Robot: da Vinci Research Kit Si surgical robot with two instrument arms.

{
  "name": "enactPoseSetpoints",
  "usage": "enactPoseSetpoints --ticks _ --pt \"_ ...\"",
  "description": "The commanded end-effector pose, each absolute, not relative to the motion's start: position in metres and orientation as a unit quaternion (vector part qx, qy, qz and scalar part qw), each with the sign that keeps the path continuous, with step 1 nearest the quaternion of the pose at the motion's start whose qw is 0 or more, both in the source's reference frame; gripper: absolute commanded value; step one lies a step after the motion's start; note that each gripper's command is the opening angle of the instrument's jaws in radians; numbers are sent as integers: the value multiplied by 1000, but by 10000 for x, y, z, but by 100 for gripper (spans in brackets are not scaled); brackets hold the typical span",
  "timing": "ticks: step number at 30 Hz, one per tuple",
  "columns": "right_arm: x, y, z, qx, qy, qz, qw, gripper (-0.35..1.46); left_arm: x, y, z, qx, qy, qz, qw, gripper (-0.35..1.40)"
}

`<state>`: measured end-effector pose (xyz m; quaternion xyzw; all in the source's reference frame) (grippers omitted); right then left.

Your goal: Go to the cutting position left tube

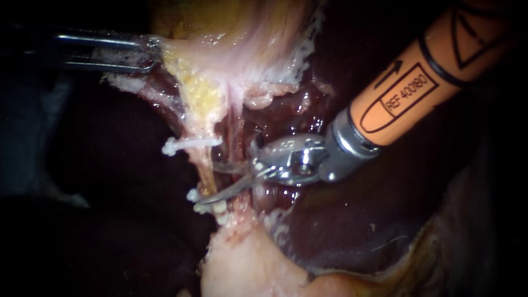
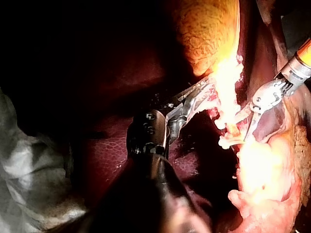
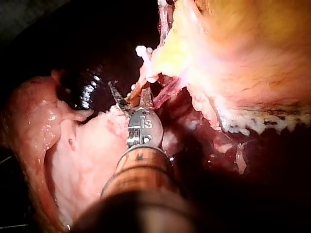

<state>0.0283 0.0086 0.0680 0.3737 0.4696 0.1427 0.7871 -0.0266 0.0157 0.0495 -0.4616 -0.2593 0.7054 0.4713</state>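
Your left instrument (image 1: 147,52), entering from 9 o'clock and sitting toward 10 o'clock, is holding its jaws clamped on the pale tissue fold (image 1: 168,58) at the gallbladder (image 1: 236,33) margin, and this appears to be drawing the strands taut. The left tube (image 1: 205,168) is running just off centre, from 12 toward 6 o'clock, and is bearing an upper clip (image 1: 190,144) and lower clips (image 1: 201,204). Your right instrument (image 1: 212,181), coming in from 2 o'clock, is showing curved blades standing apart. Their tips are lying at the tube's bare stretch between the clips. Whether they are straddling it or lying in front of it cannot be told here. Recommendation: you are aiming to seat the tube deep between the blades, midway between the clips and touching neither. Set the blades square across the tube, with the tips clear of the right tube (image 1: 237,132) at its 3 o'clock side and of the liver (image 1: 352,220) behind. Hold the left traction steady. Do not close until both tips are showing beyond the tube.
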Motion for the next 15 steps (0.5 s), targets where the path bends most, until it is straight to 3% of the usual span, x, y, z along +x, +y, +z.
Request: enactPoseSetpoints --ticks 1,8,15 --pt "290 87 682 364 469 151 790 140 -266 157 495 -461 -259 705 472 -35" --pt "310 88 678 348 490 171 781 141 -267 157 495 -461 -259 705 472 -35" --pt "316 84 644 367 513 171 757 143 -267 157 495 -461 -259 705 472 -35"
